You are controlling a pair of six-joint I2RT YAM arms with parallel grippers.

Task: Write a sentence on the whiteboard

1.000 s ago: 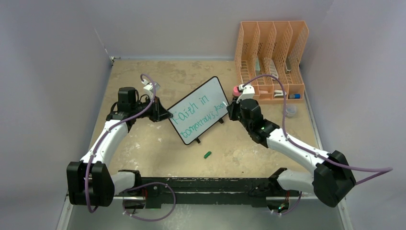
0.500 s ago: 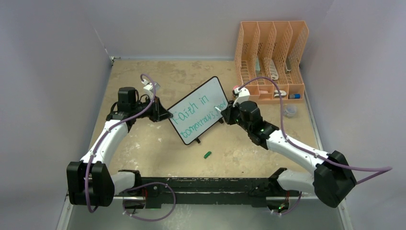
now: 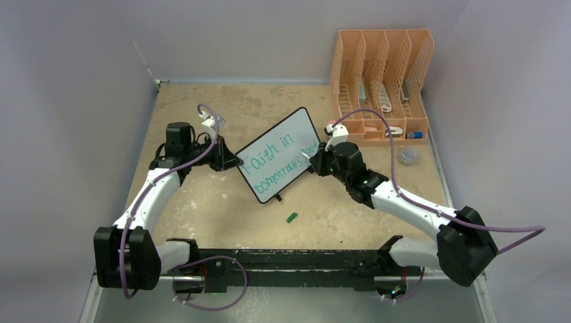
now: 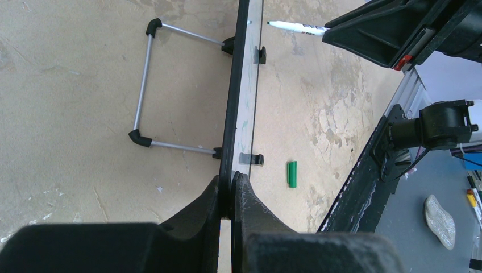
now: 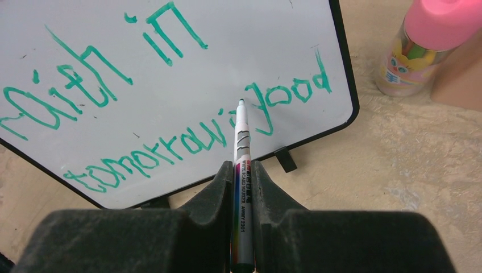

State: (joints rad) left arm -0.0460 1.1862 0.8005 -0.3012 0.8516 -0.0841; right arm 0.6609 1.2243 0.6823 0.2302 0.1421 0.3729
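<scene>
The whiteboard (image 3: 286, 138) stands tilted on the table, black-framed, with the green sentence (image 3: 277, 159) "Faith in tomorrow's good" in two lines. My left gripper (image 3: 232, 161) is shut on the board's left edge. In the left wrist view its jaws (image 4: 230, 183) pinch the edge-on whiteboard (image 4: 241, 85). My right gripper (image 5: 242, 170) is shut on a whiteboard marker (image 5: 241, 142), uncapped. The marker's green tip is just off the whiteboard (image 5: 239, 40), between "tomorrow's" and "good" of the sentence (image 5: 142, 156). In the left wrist view a small gap shows between the marker (image 4: 295, 27) and the board.
A green marker cap (image 3: 291, 217) lies on the table in front of the board. An orange file organizer (image 3: 380, 81) stands at the back right. A pink-lidded bottle (image 5: 432, 45) stands beside the board's right edge, and a small clear container (image 3: 407, 156) sits further right. A wire stand (image 4: 145, 85) props the board from behind.
My right gripper has moved left with the marker, from the board's right edge to the gap before "good". The left arm and the board have stayed still.
</scene>
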